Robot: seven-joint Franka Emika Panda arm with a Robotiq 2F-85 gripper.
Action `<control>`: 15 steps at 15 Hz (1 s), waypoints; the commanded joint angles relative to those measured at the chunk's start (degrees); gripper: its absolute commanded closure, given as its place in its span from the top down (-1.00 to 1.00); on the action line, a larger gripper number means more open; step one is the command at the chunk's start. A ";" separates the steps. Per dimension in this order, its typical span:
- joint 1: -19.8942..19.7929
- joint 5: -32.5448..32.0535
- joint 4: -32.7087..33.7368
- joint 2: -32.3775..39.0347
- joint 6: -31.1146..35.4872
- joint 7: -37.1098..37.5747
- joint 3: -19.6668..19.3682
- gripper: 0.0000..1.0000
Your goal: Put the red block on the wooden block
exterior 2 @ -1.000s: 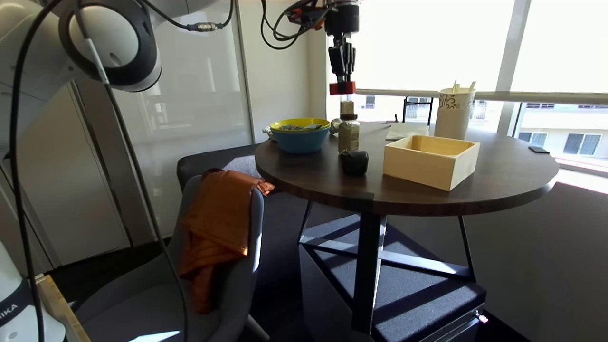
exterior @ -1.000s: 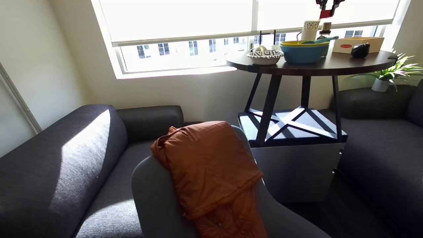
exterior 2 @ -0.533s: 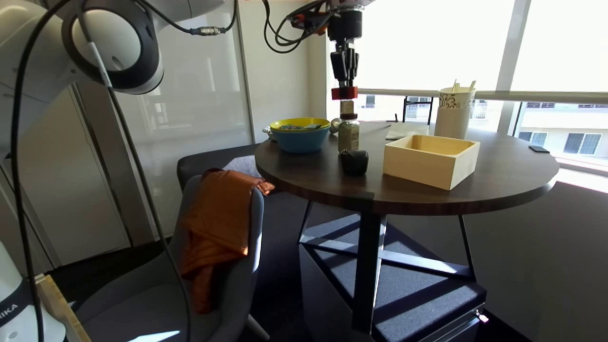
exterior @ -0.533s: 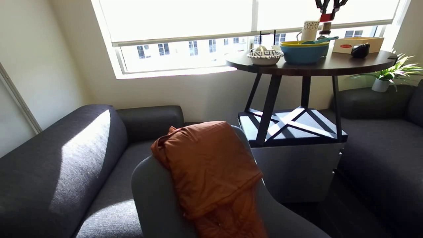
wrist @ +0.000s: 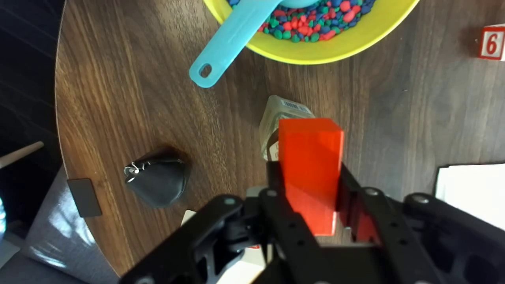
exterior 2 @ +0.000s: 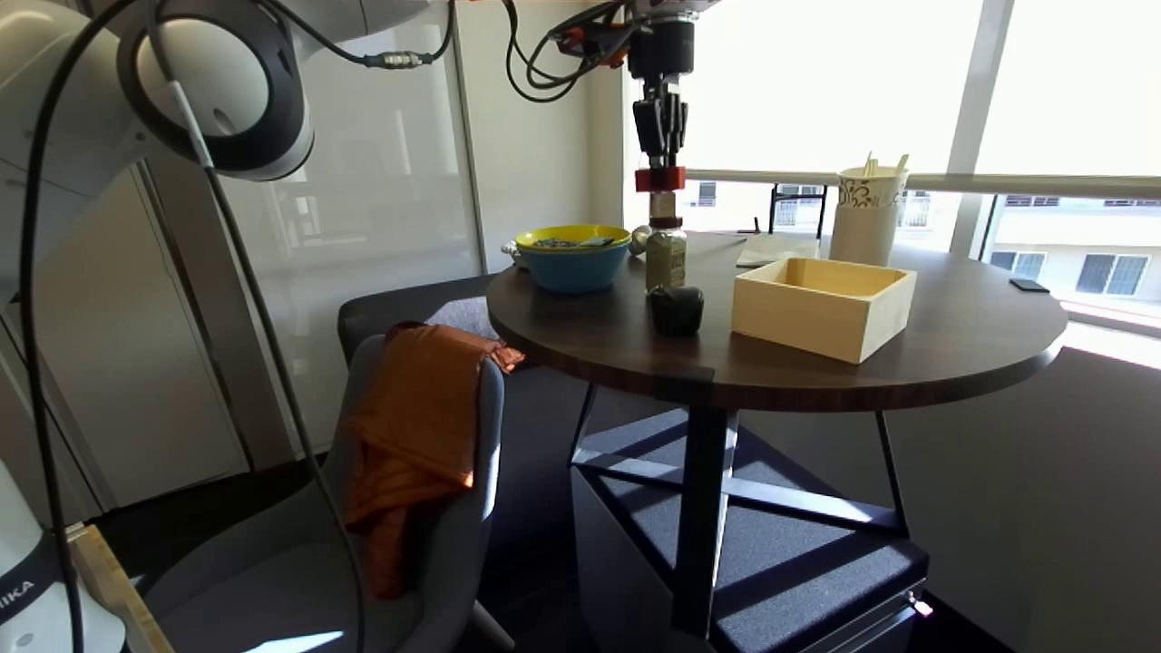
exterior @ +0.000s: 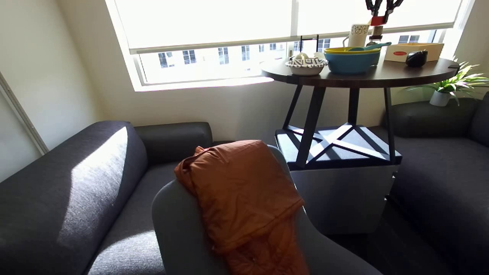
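One black claw (wrist: 309,175) is clamped on the red block (exterior 2: 660,179), gripping it from both sides. It's held directly over the wooden block (exterior 2: 664,206), so close I can't tell whether they touch; the wooden block stands on the lid (exterior 2: 667,222) of a jar (exterior 2: 667,261). Near the jar on the dark tabletop (exterior 2: 980,317) sit a black pouch (exterior 2: 677,311) and a blue bowl (exterior 2: 571,272) with a yellow bowl (wrist: 300,53) nested inside, a turquoise scoop (wrist: 232,42) across its rim. A pale box (exterior 2: 798,313) and a tall cup (exterior 2: 864,218) stand farther off, the window shade (exterior 2: 816,91) behind them.
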 commanded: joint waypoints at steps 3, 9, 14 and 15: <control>-0.21 0.45 1.00 0.33 -0.09 1.33 0.52 -0.83; -0.16 0.48 0.96 0.31 -0.19 1.65 0.59 0.57; -0.32 0.67 0.84 -0.14 0.23 1.98 0.68 1.00; -0.41 0.79 0.66 -0.50 0.52 2.08 0.74 1.00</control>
